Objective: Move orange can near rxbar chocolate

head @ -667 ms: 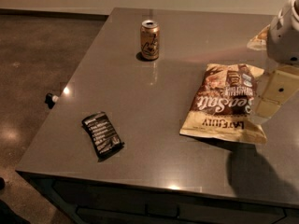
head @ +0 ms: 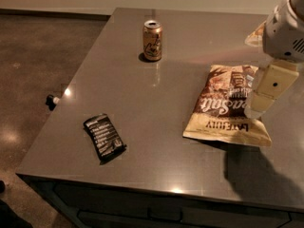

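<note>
Gripper [head: 260, 101] is fully open; it is hung over the one chip bag's [head: 223, 108] right edge. One black rxbar chocolate [head: 104, 137] is laid well left of that bag. One orange can [head: 152, 40], coppery and silver-topped, is stood upright beyond the bag, leftward.

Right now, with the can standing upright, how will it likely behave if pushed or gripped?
The can stands on a glossy table, so a low push would probably slide it; a high one might tip it. Tipped, its round body would likely roll. The gripper hangs over the chip bag, away from the can.
</note>
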Robot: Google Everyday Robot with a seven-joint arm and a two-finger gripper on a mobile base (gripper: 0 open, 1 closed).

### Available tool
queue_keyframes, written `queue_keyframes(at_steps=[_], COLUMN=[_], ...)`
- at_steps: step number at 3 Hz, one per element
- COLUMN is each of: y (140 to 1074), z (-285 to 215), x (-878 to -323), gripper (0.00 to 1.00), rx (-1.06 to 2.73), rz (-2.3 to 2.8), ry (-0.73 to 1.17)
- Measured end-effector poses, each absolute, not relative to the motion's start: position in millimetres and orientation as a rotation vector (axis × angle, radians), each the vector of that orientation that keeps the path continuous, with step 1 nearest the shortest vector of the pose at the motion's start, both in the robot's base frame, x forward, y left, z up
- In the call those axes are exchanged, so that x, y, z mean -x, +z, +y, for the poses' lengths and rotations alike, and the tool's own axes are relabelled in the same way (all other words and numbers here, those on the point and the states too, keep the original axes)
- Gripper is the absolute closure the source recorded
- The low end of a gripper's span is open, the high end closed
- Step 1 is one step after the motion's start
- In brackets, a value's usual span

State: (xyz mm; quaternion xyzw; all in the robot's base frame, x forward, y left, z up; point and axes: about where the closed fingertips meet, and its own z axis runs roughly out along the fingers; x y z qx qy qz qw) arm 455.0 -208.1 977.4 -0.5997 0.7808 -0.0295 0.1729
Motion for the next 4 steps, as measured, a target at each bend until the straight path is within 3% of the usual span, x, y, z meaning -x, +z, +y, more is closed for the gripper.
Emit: queue_keyframes(at_steps=[3, 4], y=[960.6, 956.5], z=[-176.3, -142.1], x=[-572.5, -628.5], gripper=[0.0, 0.0], rx=[1.495, 1.4], rz=[2.234, 2.227], ry=[0.049, 0.078])
